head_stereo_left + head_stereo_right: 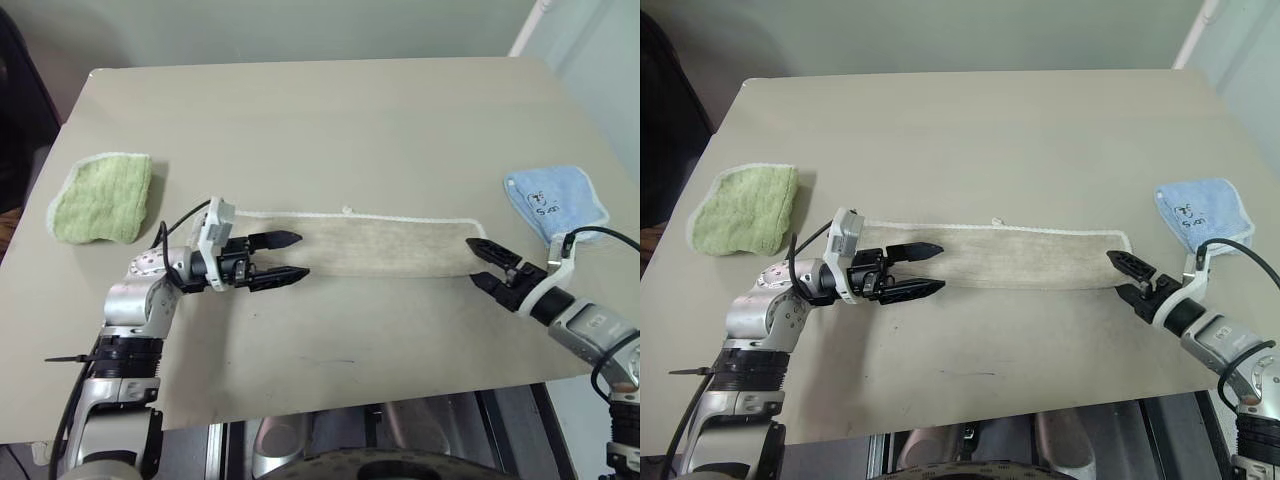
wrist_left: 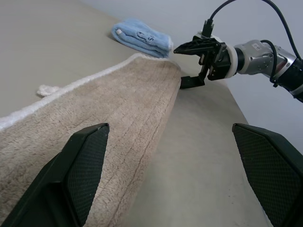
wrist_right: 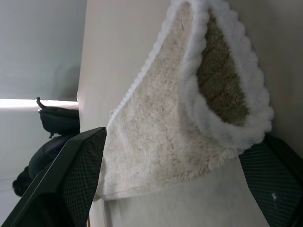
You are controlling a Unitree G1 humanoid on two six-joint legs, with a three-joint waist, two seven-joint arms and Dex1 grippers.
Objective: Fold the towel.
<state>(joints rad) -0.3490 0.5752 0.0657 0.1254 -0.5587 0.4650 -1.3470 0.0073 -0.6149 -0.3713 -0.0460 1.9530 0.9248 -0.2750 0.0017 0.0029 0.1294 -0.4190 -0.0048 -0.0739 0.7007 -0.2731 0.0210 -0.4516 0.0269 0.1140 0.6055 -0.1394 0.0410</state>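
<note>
A long beige terry-cloth towel (image 1: 385,245) with white stitched edging lies folded into a narrow strip across the middle of the pale grey-beige table (image 1: 330,130), running from the robot's left to its right. A small white loop (image 1: 348,210) sticks out from its far edge, about midway along.

The left gripper (image 1: 282,258) sits at the strip's left end, pointing level along it toward the right, its two black fingers spread apart with nothing between them. The right gripper (image 1: 487,265) is at the strip's right end, angled in toward the towel, its fingers also spread wide and holding nothing; the towel's corner lies just ahead of them.

A small green folded terry cloth (image 1: 102,196) rests near the table's left edge. A small light-blue folded cloth (image 1: 555,203) lies near the right edge, bearing a small dark printed motif too small to read.
</note>
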